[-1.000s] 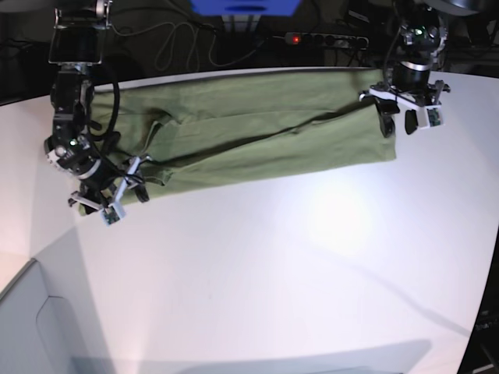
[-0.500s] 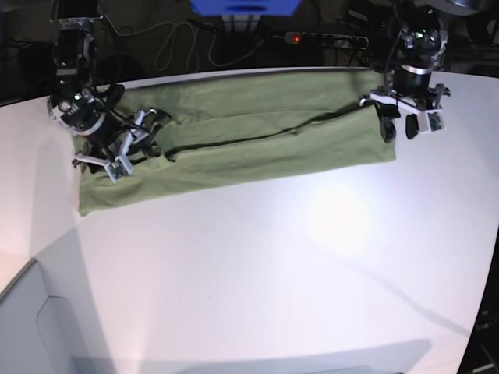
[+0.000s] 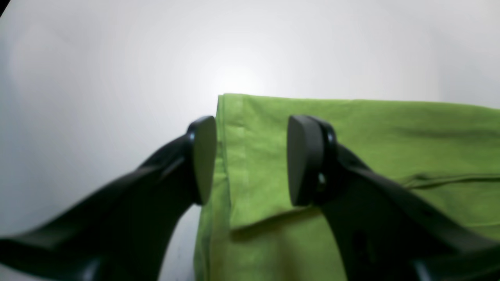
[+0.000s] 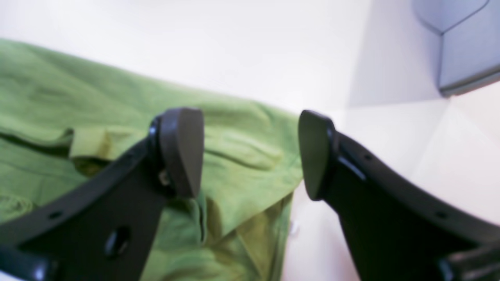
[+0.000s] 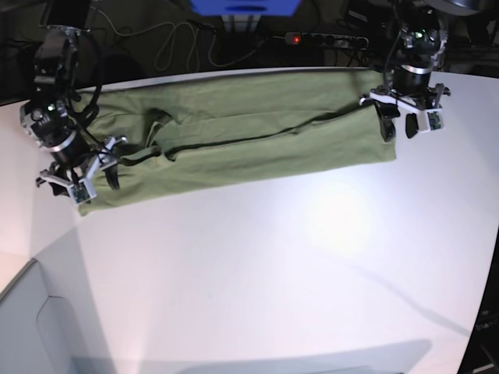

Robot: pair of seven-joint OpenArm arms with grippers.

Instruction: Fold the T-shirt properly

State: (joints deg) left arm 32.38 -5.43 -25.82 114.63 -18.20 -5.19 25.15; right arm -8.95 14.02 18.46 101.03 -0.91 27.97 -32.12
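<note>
Olive T-shirt (image 5: 257,140) spread along far side of white table (image 5: 273,273), folded lengthwise into long band. Crosswise folds not yet done. Left gripper (image 5: 396,125) and right gripper (image 5: 78,178) at opposite ends, jaws apart, empty.

I am working in what looks like a robotics lab or test bench. My two arms are standing at the far corners of a plain white desk (image 5: 257,257) with nothing homely on it. Behind my left gripper (image 5: 398,128), past the desk's far edge, a black power strip (image 5: 327,39) is glowing with a red switch light against a dark background. Loose cables (image 5: 175,43) are trailing behind my right gripper (image 5: 82,175), and a blue box (image 5: 245,8) is sitting between them at the back.
</note>
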